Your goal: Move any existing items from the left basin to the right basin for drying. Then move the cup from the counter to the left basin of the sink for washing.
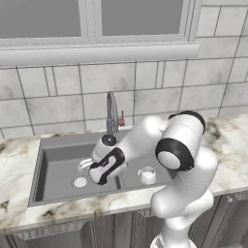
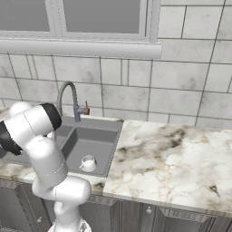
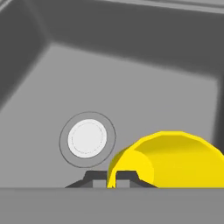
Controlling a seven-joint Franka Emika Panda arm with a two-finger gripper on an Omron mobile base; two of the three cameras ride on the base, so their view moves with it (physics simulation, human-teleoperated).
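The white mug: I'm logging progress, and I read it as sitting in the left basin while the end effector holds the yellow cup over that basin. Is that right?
Not quite. The white mug sits in the right basin, as the left base view shows. The rest holds: the end effector holds the yellow cup over the left basin.

No legible text, labels, brands or numbers on anything.
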